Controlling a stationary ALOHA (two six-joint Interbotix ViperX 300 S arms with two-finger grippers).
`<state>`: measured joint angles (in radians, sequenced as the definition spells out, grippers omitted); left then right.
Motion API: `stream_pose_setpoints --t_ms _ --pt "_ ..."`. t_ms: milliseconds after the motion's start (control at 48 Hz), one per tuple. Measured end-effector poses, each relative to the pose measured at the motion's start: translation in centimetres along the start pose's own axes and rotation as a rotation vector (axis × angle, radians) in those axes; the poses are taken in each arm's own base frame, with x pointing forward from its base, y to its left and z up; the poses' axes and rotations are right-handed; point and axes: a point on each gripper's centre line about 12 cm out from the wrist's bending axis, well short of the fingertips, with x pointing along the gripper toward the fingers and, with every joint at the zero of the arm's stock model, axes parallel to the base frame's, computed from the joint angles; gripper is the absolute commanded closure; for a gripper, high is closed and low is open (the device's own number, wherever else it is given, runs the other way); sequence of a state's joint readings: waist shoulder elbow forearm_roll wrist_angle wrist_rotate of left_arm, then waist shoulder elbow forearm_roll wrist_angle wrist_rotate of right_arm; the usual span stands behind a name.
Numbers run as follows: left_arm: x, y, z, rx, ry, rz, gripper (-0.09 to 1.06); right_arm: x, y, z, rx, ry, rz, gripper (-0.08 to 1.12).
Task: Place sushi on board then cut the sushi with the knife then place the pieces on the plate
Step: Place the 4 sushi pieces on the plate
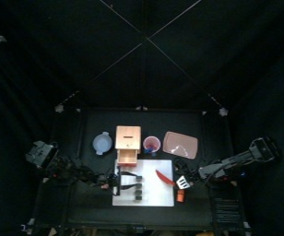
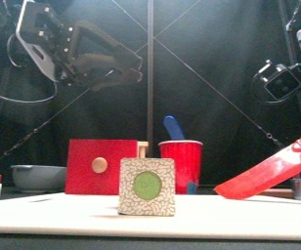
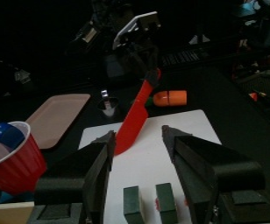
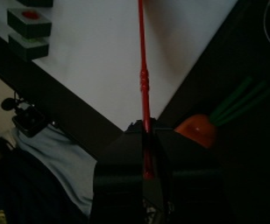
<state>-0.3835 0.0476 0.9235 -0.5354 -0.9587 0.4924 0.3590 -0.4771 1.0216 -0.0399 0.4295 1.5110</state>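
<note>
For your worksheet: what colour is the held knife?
The knife is red; the front view shows it best.

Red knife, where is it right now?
In the front view the red knife is at right, held by the right gripper, blade slanting above the white board.

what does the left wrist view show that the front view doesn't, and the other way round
Only the left wrist view: the tray and a toy carrot. Only the front view: the red drawer front and the bowl. Both: the red knife, the cup with the blue knife in it, the sushi and the board.
</note>
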Motion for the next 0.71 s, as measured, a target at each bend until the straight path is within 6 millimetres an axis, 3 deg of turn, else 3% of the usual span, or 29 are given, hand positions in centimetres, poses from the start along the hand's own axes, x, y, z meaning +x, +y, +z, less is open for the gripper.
stream_pose_setpoints --t_ms 208,500,708 --pt "0.0 -0.1 -0.3 0.007 0.008 -0.003 0.14 0.4 0.1 -0.8 0.041 -0.015 -0.006 0.56" --pt "0.0 -0.2 -0.2 0.014 0.0 -0.01 0.14 2.2 1.1 -1.2 0.027 -0.004 0.005 0.2" --pt "0.0 -0.3 -0.2 0.017 -0.001 -0.014 0.14 2.8 1.9 -0.9 0.01 -0.013 0.006 0.15"
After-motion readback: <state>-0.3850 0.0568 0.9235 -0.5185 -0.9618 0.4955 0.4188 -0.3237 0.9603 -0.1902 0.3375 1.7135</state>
